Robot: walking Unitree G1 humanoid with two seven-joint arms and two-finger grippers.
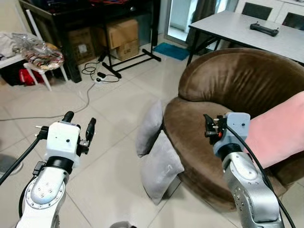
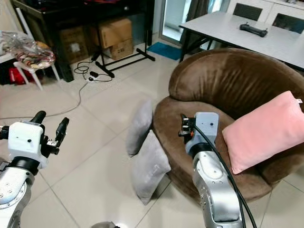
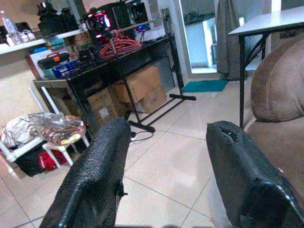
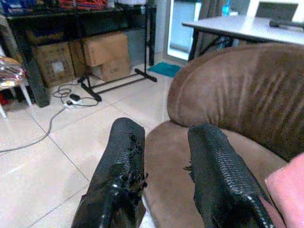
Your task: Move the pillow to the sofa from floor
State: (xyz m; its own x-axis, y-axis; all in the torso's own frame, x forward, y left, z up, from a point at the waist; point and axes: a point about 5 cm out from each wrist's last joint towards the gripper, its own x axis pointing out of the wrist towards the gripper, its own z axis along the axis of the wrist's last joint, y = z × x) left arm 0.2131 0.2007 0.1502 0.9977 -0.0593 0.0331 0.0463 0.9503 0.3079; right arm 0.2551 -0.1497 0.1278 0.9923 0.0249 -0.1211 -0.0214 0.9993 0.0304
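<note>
Two grey pillows (image 2: 145,156) lean against the sofa (image 2: 228,90) — lower edges overlapped; left claw (image 1: 79,124) and right claw (image 4: 161,175) both spread, empty.

Head stereo pair: looks forward and down from my head, over both my arms, onto tiled floor (image 1: 109,156), brown sofa (image 2: 228,80), two grey pillows (image 1: 156,161). Right eye sees more of pink pillow (image 2: 266,128). Left wrist camera: close behind my left tool (image 3: 166,175), faces low across floor toward black desk (image 3: 118,61), cardboard boxes (image 3: 142,88). Right wrist camera: close behind my right tool (image 4: 164,180), faces sofa seat and backrest. Both wrist views share boxes, sofa, white bench (image 4: 237,26).
</note>
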